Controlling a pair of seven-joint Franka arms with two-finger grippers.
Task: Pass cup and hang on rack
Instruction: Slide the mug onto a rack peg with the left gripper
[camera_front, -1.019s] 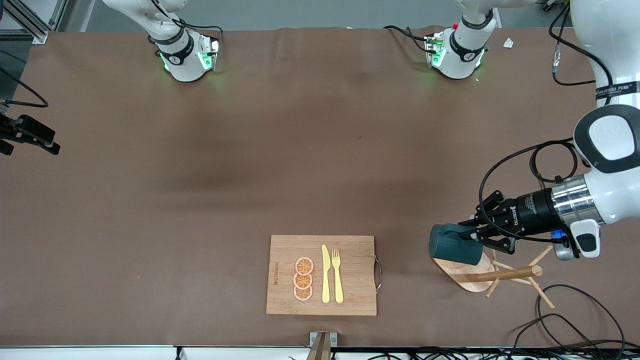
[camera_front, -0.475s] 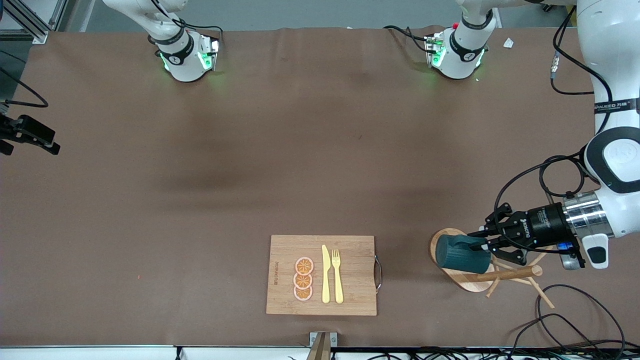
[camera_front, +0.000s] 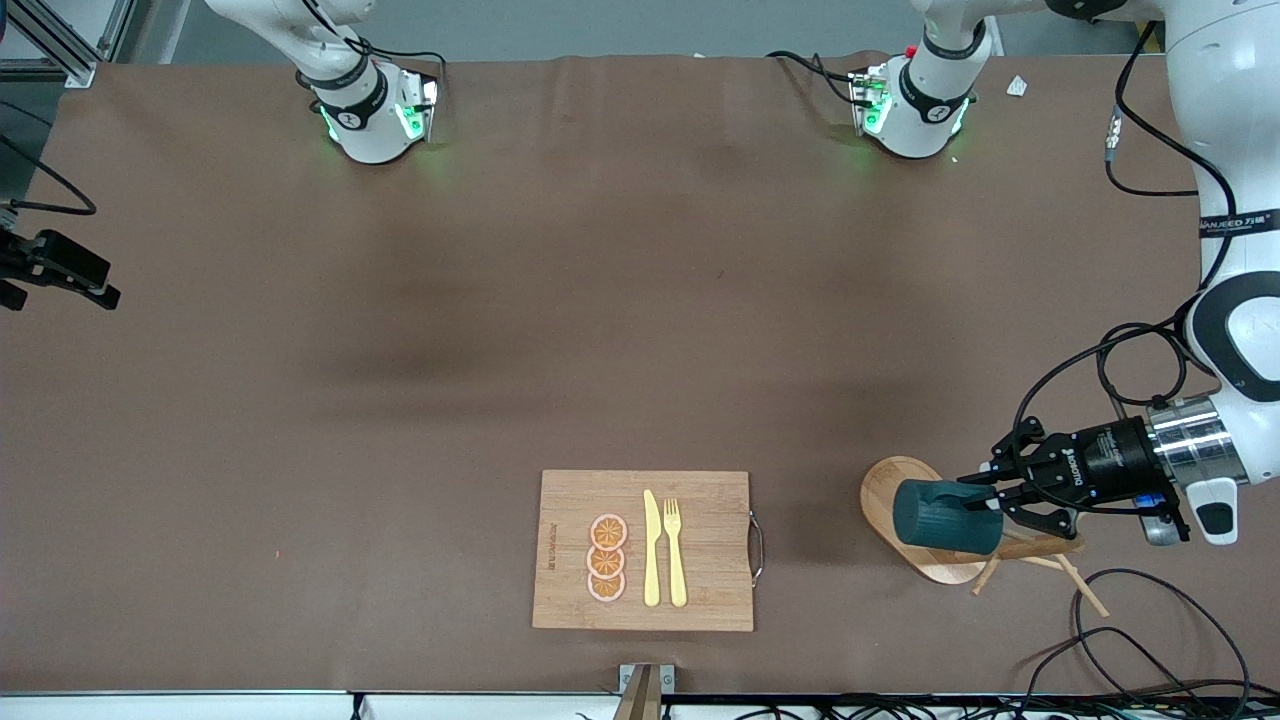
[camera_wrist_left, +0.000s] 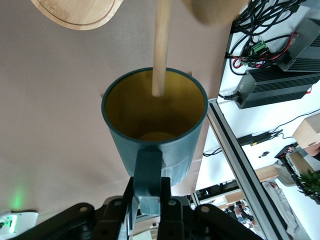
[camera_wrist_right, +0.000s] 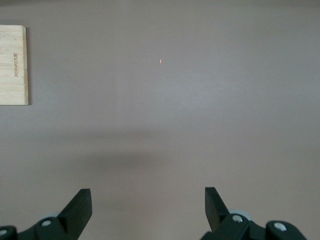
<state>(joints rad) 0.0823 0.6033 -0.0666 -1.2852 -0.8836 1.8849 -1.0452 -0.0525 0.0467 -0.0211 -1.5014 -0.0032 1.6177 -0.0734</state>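
Note:
My left gripper (camera_front: 988, 497) is shut on the small side handle of the dark teal cup (camera_front: 945, 530). It holds the cup on its side over the oval base of the wooden rack (camera_front: 884, 489), at the left arm's end of the table. In the left wrist view the fingers (camera_wrist_left: 168, 192) clamp the handle, and a thin rack peg (camera_wrist_left: 161, 50) reaches into the yellow mouth of the cup (camera_wrist_left: 150, 145). My right gripper (camera_wrist_right: 147, 197) hangs open over bare table with nothing between its fingers.
A bamboo cutting board (camera_front: 700, 600) with orange slices, a yellow knife and a fork lies near the table's front edge; its corner (camera_wrist_right: 12, 65) shows in the right wrist view. Loose black cables (camera_front: 1150, 640) lie by the rack. Power supplies (camera_wrist_left: 280, 85) sit off the table edge.
My left gripper has carried the cup toward the left arm's end of the table and lower in the front view, from over the upper part of the rack's base to over the base and the start of its post. The right gripper is unchanged.

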